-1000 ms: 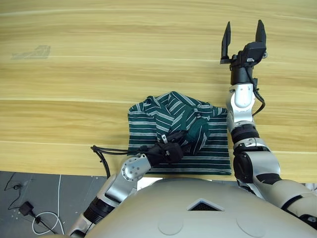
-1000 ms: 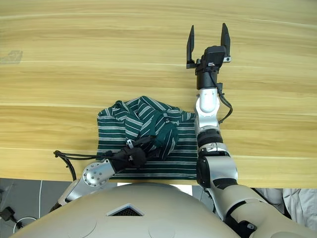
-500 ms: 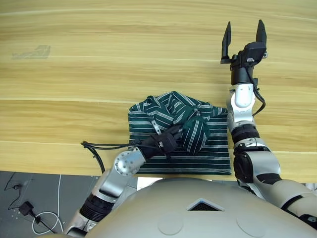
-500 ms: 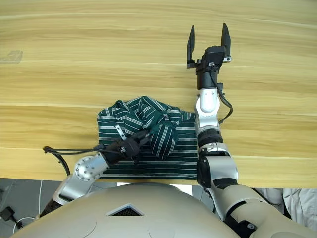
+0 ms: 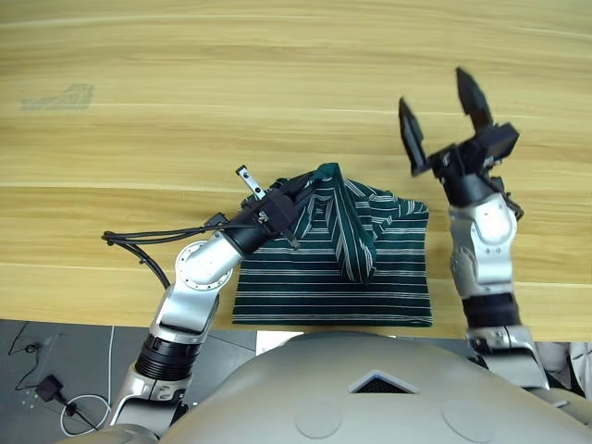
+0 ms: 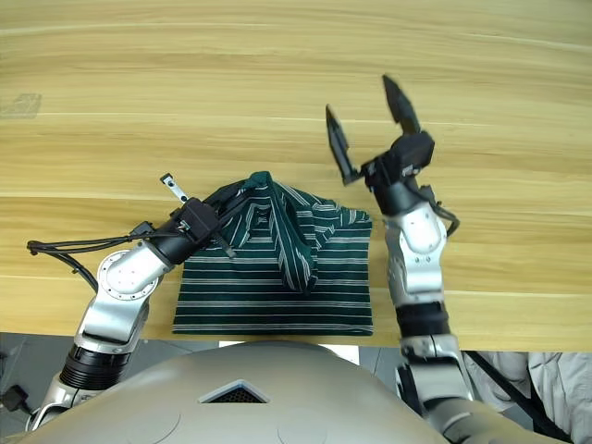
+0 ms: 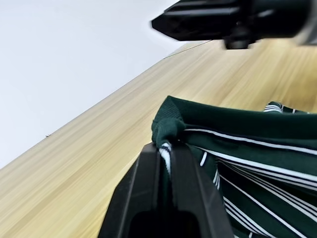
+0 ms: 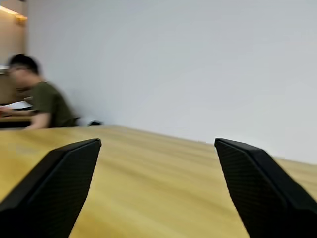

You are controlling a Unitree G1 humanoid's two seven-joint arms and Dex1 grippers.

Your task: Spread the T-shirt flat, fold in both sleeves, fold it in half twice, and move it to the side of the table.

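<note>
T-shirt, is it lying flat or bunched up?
Partly bunched. The T-shirt lies on the table, but the left jaws pinch a dark edge and hold it up as a ridge.

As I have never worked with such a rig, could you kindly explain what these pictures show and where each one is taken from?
This is a humanoid robot with two arms, each ending in a two-fingered claw. The two wide pictures come from cameras in its head, looking down over the arms at a wooden table. The other two come from a camera on each wrist, looking along that arm's claw. A green striped T-shirt lies at the table's near edge. The left claw is shut on a fold of the shirt, holding it raised above the rest. The right claw is open, holds nothing, and hangs over bare table beyond the shirt.
</note>
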